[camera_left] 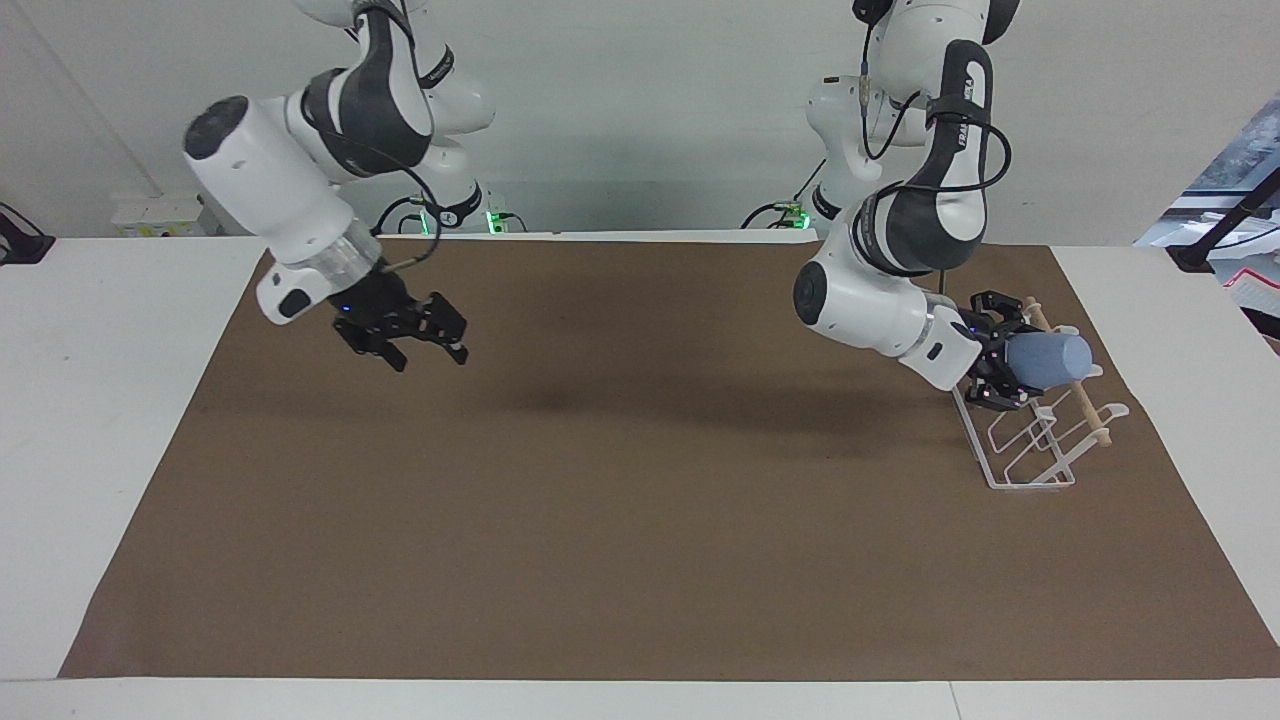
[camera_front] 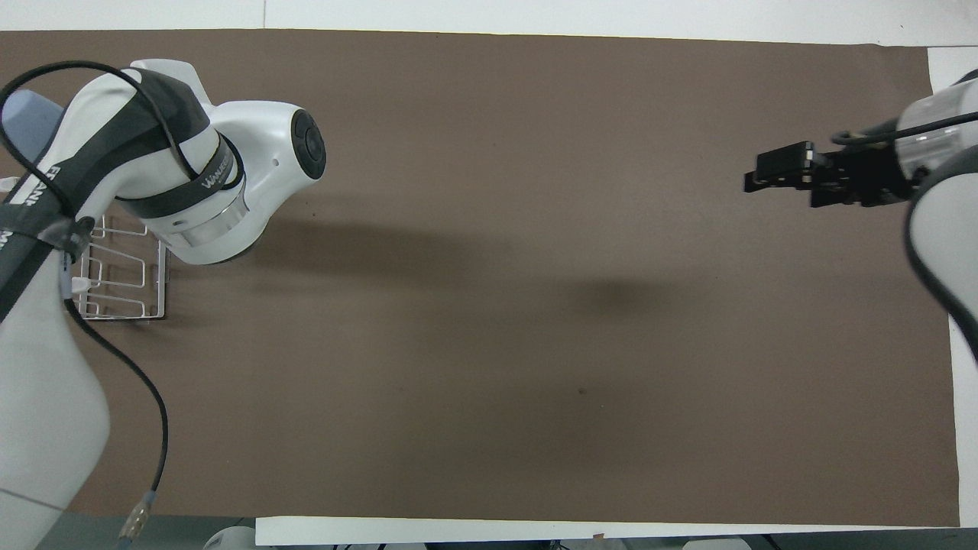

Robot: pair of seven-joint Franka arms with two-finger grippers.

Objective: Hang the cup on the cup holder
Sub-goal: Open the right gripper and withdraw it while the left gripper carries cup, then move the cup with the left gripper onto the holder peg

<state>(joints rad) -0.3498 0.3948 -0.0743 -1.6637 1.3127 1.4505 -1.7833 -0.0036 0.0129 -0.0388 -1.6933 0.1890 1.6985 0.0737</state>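
Observation:
The light-blue cup (camera_left: 1052, 360) lies on its side in my left gripper (camera_left: 1008, 366), which is shut on it. The gripper holds the cup over the white wire cup holder (camera_left: 1030, 455), right at its wooden dowel (camera_left: 1088, 408). I cannot tell whether the cup touches a prong. In the overhead view my left arm hides the gripper; only a bit of the cup (camera_front: 27, 122) and part of the cup holder (camera_front: 122, 279) show. My right gripper (camera_left: 428, 338) is open and empty, raised over the mat toward the right arm's end; it also shows in the overhead view (camera_front: 773, 171).
A brown mat (camera_left: 640, 520) covers most of the white table (camera_left: 100, 400). The cup holder stands near the mat's edge at the left arm's end of the table.

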